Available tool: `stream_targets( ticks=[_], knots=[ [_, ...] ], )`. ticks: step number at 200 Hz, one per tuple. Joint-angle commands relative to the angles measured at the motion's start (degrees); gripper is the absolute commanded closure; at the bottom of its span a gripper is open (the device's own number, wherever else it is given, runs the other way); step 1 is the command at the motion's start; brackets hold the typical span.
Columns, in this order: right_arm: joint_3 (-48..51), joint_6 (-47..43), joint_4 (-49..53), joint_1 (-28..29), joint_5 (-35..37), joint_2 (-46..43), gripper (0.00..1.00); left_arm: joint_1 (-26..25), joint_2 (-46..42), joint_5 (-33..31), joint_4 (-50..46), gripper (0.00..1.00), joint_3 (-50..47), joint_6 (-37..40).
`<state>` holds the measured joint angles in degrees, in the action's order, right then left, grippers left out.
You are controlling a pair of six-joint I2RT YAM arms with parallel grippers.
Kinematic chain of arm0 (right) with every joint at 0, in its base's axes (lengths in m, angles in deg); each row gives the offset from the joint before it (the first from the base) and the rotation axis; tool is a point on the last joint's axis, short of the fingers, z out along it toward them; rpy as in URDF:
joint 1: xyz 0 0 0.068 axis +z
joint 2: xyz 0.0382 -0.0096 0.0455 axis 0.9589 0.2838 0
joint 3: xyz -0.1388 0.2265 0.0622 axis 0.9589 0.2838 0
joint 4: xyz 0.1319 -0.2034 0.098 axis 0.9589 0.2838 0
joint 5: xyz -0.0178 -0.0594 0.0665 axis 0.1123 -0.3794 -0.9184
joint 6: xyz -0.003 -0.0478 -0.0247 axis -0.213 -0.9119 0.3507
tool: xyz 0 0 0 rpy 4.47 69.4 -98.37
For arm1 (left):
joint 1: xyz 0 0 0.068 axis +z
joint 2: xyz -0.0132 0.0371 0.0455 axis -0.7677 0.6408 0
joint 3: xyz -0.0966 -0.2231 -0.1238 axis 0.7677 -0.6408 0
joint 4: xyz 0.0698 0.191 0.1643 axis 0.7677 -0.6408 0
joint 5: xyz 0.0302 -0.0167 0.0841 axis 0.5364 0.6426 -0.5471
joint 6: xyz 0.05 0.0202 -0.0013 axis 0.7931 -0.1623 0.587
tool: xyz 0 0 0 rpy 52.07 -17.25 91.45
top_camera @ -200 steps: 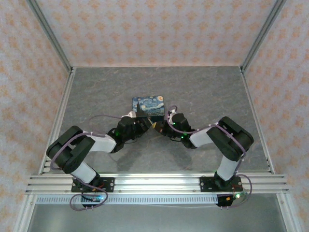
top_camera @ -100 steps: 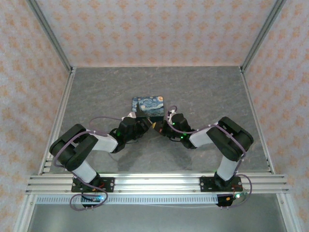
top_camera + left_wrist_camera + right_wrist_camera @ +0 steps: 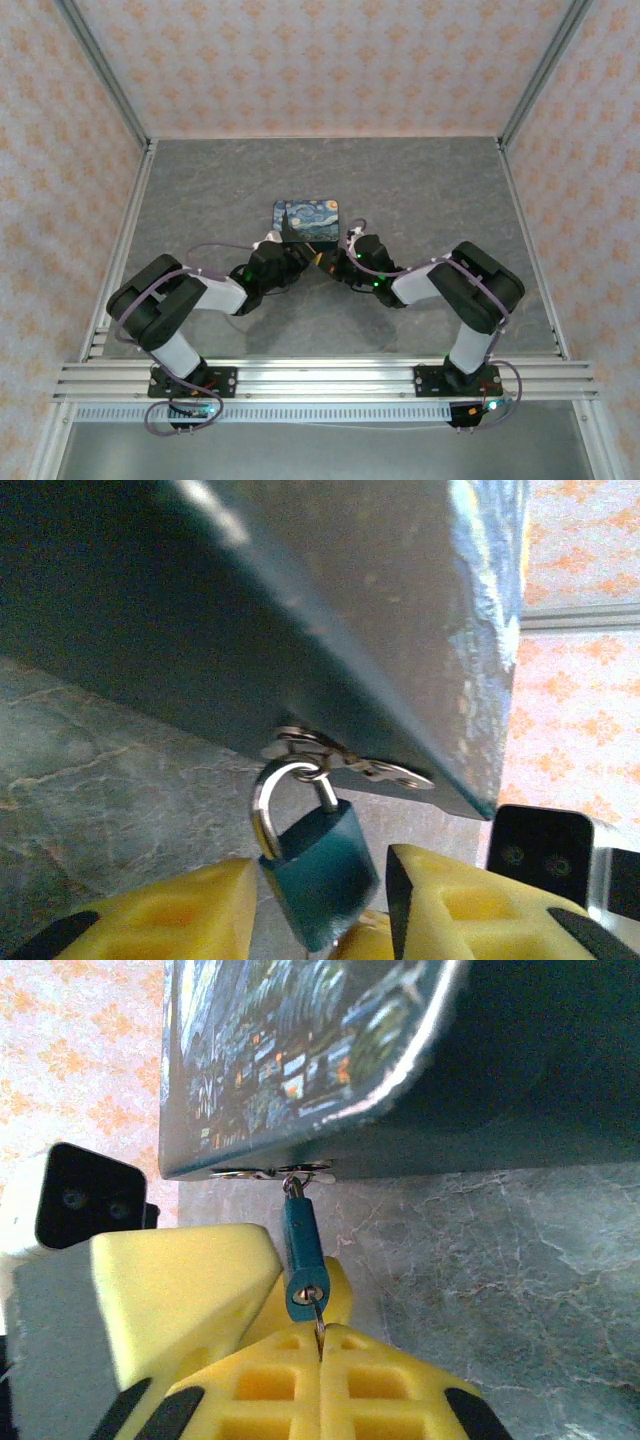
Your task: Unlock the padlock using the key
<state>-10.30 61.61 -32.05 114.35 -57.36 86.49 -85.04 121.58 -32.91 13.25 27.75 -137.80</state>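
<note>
The teal padlock (image 3: 318, 865) hangs low at the centre of my left wrist view. Its pale shackle (image 3: 268, 802) is looped through a small metal hasp (image 3: 352, 766) on the lower edge of the night-sky box (image 3: 300, 600). In my right wrist view the padlock (image 3: 301, 1245) shows end-on just left of centre, dangling beneath the box (image 3: 300, 1050) with its keyhole facing the lens. My left end effector (image 3: 322, 895) has its yellow fingers (image 3: 160, 910) closing in on the lock body from both sides, not yet pinching it at the bottom of the frame. My right end effector (image 3: 322, 1348) sits at the bottom centre of its own view, fingers (image 3: 400, 1385) pressed together on the key (image 3: 318, 1320). A thin metal shank of the key runs from the fingertips up to the keyhole; how far it is seated I cannot tell. From the top camera, the box (image 3: 306, 218) lies flat near the middle of the grey marbled table (image 3: 430, 190). My left end effector (image 3: 293, 258) and right end effector (image 3: 337, 262) meet nose to nose just below its lower edge, the two arms bent inward from the lower left and lower right. Patterned peach walls (image 3: 320, 60) close the table in on three sides.
</note>
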Motion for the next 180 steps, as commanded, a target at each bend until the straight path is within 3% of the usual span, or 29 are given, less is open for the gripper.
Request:
stream_targets(
  ticks=[1,72,110,125,148,180],
  knots=[
    [-1.79,1.05,-3.52,0.47,0.07,-0.26,1.0,-0.79,1.02,-2.18,1.54,0.63,1.56,-1.16],
    [-1.32,1.65,-4.21,0.47,-0.24,-0.6,0.99,-1.06,0.93,-3.72,0.18,0.84,1.48,-2.42],
    [0.03,-2.22,0.78,0.39,2.49,-3.51,0.83,-1.14,0.53,-3.87,-0.88,0.92,1.47,-3.41],
    [1.0,-4.0,3.53,-0.11,4.43,-5.42,0.72,-1.14,0.3,-3.61,-1.52,0.92,1.73,-3.59],
    [3.1,-6.16,4.42,-2.12,5.77,-8.21,0.65,-1.23,-0.09,-3.2,-3.23,0.92,2.42,-3.63],
    [1.21,-18.58,16.02,-3.11,9.21,-14.78,0.58,-1.26,-0.59,-2.49,-5.52,0.92,3.3,-4.38]
  ],
)
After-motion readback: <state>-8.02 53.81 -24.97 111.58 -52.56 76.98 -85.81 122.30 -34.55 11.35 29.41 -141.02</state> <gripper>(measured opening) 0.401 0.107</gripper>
